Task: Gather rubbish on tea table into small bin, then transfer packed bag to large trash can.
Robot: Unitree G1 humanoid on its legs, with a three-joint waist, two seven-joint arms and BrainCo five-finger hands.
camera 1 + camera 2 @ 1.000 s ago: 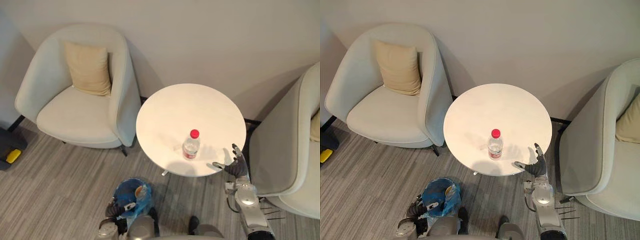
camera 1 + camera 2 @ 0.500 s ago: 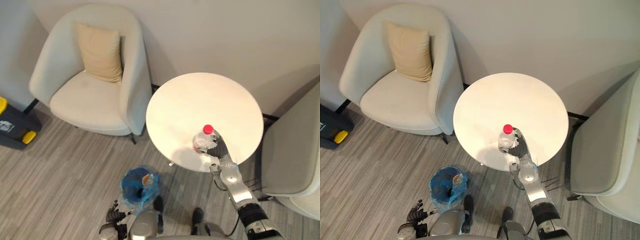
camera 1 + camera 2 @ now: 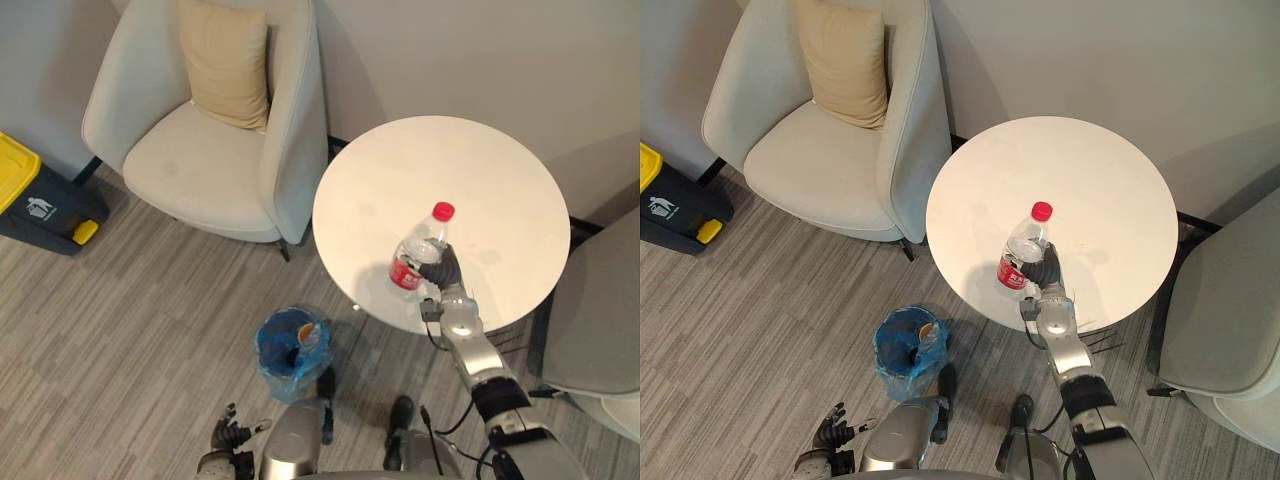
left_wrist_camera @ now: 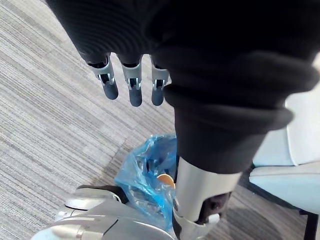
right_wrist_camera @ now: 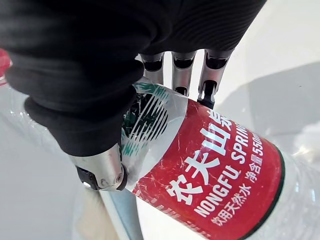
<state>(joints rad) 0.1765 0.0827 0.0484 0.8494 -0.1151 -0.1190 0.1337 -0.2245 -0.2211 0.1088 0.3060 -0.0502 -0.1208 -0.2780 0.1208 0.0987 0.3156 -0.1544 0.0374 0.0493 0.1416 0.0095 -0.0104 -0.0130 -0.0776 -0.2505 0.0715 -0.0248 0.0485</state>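
1. The right hand (image 3: pixel 441 271) is curled round a clear plastic water bottle (image 3: pixel 417 256), fingers on one side of the red label and thumb on the other.
2. The bottle, with a red cap, leans in the hand above the near part of the round white tea table (image 3: pixel 480 165); I cannot tell whether its base touches the top.
3. The small bin (image 3: pixel 272 362), lined with a blue bag, stands on the floor just beside the table's near edge, with an orange scrap inside.
4. The left hand (image 4: pixel 131 84) hangs low near that bin, fingers relaxed and straight, holding nothing.
5. A black trash can with a yellow lid (image 3: pixel 30 205) sits beside the pale armchair (image 3: pixel 195 170), well apart from the table.
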